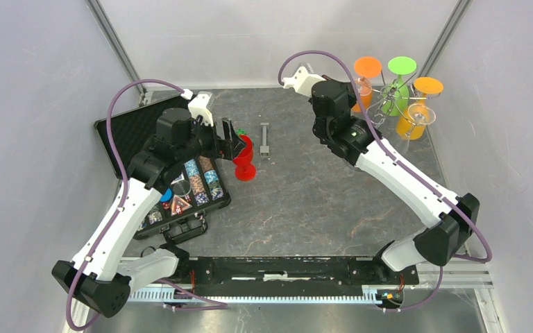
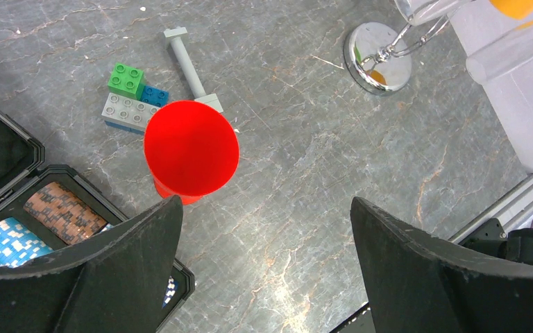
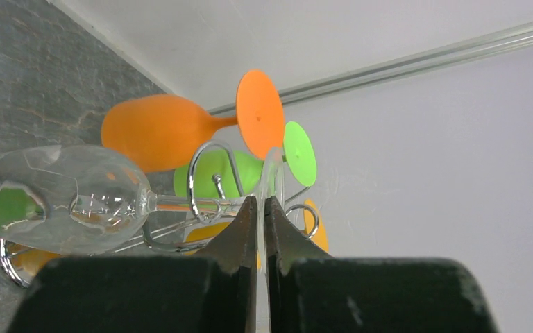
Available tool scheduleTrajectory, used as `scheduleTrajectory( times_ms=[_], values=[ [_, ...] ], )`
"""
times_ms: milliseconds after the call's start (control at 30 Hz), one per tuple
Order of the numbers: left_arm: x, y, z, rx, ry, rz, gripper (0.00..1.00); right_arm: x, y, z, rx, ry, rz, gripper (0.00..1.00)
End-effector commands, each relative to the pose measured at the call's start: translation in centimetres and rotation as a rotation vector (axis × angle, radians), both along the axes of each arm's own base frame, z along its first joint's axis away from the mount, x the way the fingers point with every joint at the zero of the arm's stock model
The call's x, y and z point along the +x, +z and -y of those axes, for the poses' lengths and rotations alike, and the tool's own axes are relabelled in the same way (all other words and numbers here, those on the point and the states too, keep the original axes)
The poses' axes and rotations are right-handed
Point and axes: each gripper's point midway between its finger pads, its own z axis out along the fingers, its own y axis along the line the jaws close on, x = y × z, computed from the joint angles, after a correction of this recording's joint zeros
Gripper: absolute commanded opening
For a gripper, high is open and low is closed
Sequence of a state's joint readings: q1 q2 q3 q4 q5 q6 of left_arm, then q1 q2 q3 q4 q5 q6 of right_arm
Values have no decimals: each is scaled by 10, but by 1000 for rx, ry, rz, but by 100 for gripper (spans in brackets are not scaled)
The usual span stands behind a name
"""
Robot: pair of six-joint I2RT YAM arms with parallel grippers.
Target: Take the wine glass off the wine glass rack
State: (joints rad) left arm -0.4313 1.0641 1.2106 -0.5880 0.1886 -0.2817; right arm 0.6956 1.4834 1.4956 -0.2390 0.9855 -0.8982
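The wine glass rack [image 1: 387, 97] stands at the table's far right, its wire curls [image 3: 193, 187] and shiny round base [image 2: 377, 59] in the wrist views. A clear wine glass [image 3: 62, 198] hangs on it, stem through a curl. My right gripper [image 3: 260, 201] is shut on the thin rim of that glass's foot [image 3: 272, 166], which shows edge-on between the jaws. From above, this gripper [image 1: 352, 94] is right at the rack. A red wine glass [image 1: 245, 159] stands on the table left of centre. My left gripper [image 2: 264, 201] is open beside it, holding nothing.
Orange [image 3: 156, 132], green [image 3: 215, 173] and yellow [image 1: 409, 125] glasses also hang on the rack. An open black case of poker chips [image 1: 180, 184] lies at the left. Toy bricks [image 2: 132, 97] and a grey bolt-shaped piece [image 2: 191, 66] lie beyond the red glass. Enclosure walls stand close behind the rack.
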Motion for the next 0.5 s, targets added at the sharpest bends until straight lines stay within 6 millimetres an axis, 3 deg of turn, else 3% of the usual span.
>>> scheduleTrajectory(
  times_ms=[0, 467],
  values=[
    [4, 23, 1, -56, 20, 52, 95, -13, 50, -3, 96, 44, 125, 0],
    [5, 22, 4, -67, 11, 44, 95, 6, 51, -13, 47, -26, 195, 0]
  ],
)
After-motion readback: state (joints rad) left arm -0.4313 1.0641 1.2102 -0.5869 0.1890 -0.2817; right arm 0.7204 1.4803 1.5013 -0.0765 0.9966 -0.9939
